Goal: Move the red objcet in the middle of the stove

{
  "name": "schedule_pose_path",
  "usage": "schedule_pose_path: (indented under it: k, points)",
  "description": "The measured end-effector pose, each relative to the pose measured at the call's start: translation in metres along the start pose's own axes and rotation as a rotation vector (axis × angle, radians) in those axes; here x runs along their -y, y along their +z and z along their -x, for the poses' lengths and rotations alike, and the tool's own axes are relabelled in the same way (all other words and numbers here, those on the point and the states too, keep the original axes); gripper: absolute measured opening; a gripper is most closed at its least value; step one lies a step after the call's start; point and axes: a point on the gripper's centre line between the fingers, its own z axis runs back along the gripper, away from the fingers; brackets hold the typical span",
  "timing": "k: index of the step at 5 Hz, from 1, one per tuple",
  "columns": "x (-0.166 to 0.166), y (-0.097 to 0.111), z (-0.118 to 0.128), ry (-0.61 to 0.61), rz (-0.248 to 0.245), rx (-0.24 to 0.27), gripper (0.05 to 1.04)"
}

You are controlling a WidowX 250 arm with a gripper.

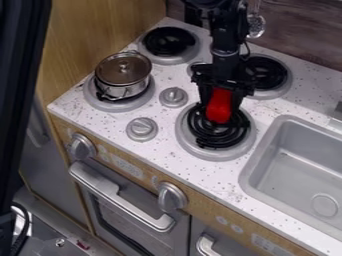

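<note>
The black gripper (220,104) hangs over the front right burner (216,132), with one finger on each side of the red object (219,106). It is shut on that object, whose rounded lower end shows below the fingers against the black coils, toward the burner's back edge. Whether the red object touches the coils I cannot tell.
A lidded metal pot (123,75) stands on the front left burner. Two back burners (169,41) lie behind, the right one partly hidden by the arm. Grey knobs (174,97) sit between the burners, and a grey sink (297,170) is at the right.
</note>
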Motion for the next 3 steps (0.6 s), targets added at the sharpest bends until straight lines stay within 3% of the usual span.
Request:
schedule_pose_path:
  k: [1, 3]
  points:
    - [-0.018, 0.023, -0.035, 0.022, -0.019, 0.087, 0.771]
    - [-0.062, -0.008, -0.049, 0.120, -0.045, -0.008, 0.771]
